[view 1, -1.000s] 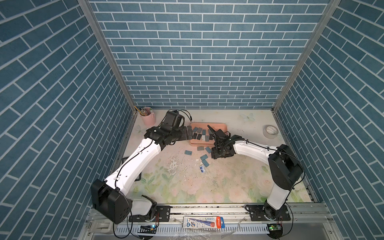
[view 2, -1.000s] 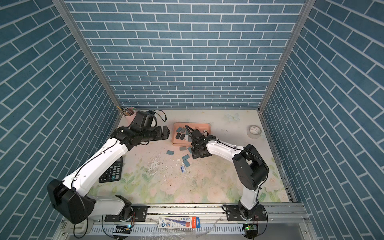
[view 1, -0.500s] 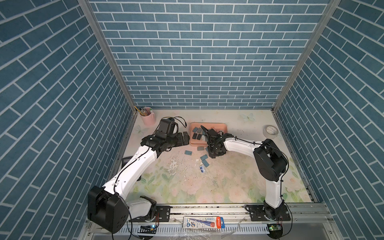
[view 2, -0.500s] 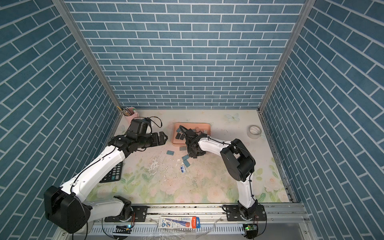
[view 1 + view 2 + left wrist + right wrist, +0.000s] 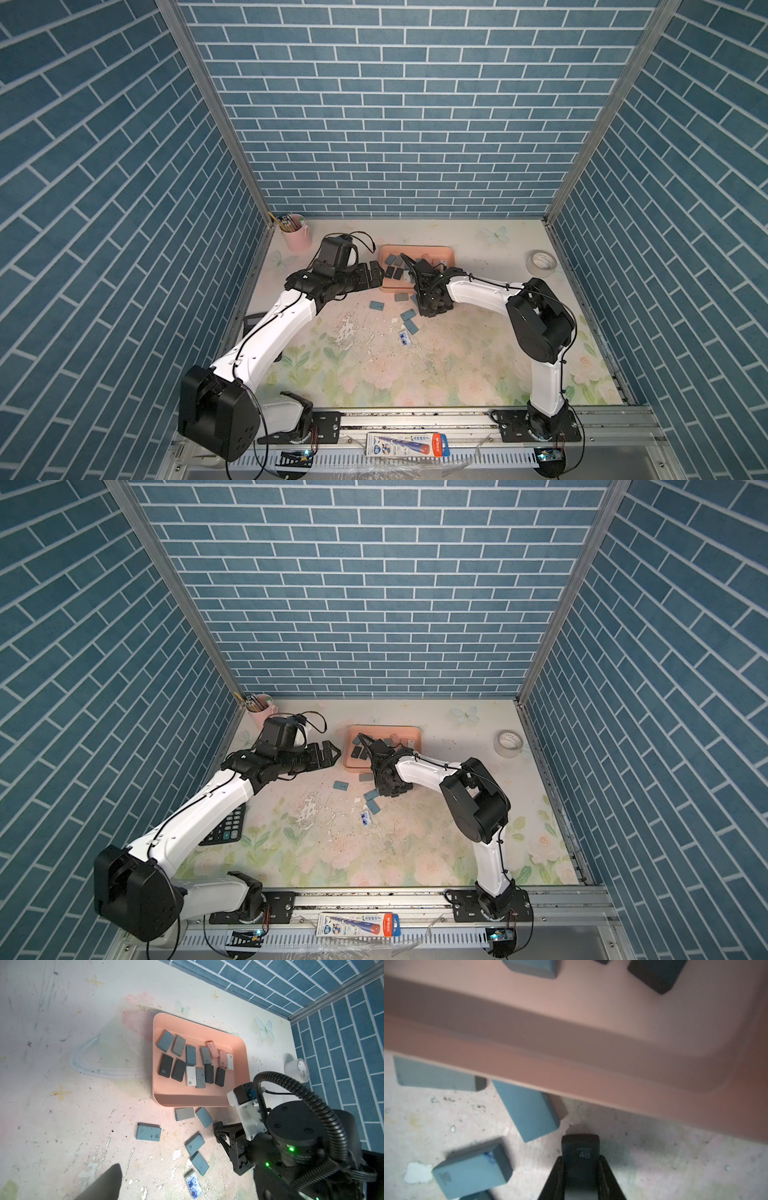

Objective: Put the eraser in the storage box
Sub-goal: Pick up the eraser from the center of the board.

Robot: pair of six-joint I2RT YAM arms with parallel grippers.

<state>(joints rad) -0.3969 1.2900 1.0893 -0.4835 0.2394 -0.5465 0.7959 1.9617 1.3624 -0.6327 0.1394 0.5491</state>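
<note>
my right hand [image 5: 580, 1162] pinches a dark grey rectangular rubber eraser [image 5: 580, 1145] marked 4b, just outside the rim of the shallow salmon-pink plastic storage box [image 5: 612, 1076]. my left hand [image 5: 332, 755] hangs spread wide beside the box.

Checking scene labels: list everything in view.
storage box: 1, salmon pink, back centre
boxed erasers: 13, black, grey, blue, white, pink, inside storage box
loose erasers: 5, grey-blue, just in front of the box
printed block: 1, white and blue, nearer front
held eraser: 1, black, 4B, in right hand
pencil cup: 1, pale pink, back left corner
tape roll: 1, whitish, back right
calculator: 1, black, left edge
packet: 1, blue and red, front rail
left hand: 1, black, open, left of box
right hand: 1, black, shut on held eraser
</note>
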